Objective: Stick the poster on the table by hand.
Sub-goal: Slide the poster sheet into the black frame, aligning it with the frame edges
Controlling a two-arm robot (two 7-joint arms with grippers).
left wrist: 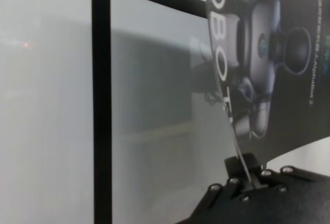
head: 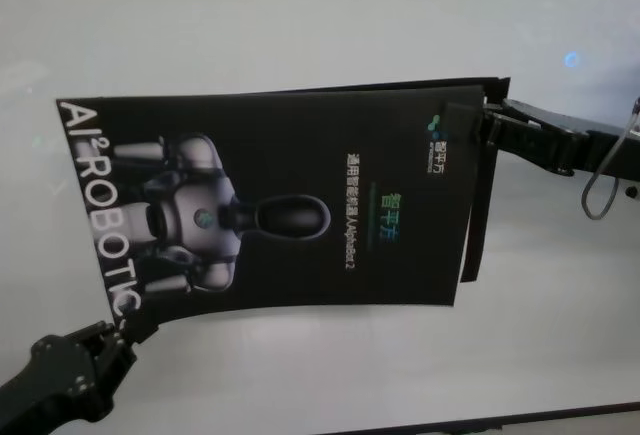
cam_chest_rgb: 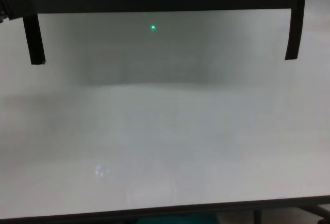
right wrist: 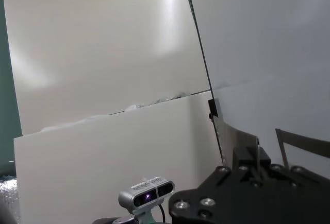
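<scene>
**Desk:** Poster (head: 280, 205) — where is it, and who has it?

**Photographer:** Aloft over the white worktop (head: 300, 375), not yet touching it. The left gripper (head: 128, 333) has its jaws clamped on the near left corner, beside the "ROBOTIC" lettering; the right gripper (head: 487, 120) has its jaws pinched on the far right corner. The sheet stretches between them, printed side up.

**Desk:** Why opposite corners?

**Photographer:** My reading: a diagonal hold keeps a floppy glossy sheet taut and fairly level, so it can go down flat. From the chest camera, two narrow black strips (cam_chest_rgb: 34, 38) show on the worktop, parts of a black outline marked on the surface.

**Desk:** Risk?

**Photographer:** The sheet bows slightly; lowered unevenly, it could land crooked.
</scene>
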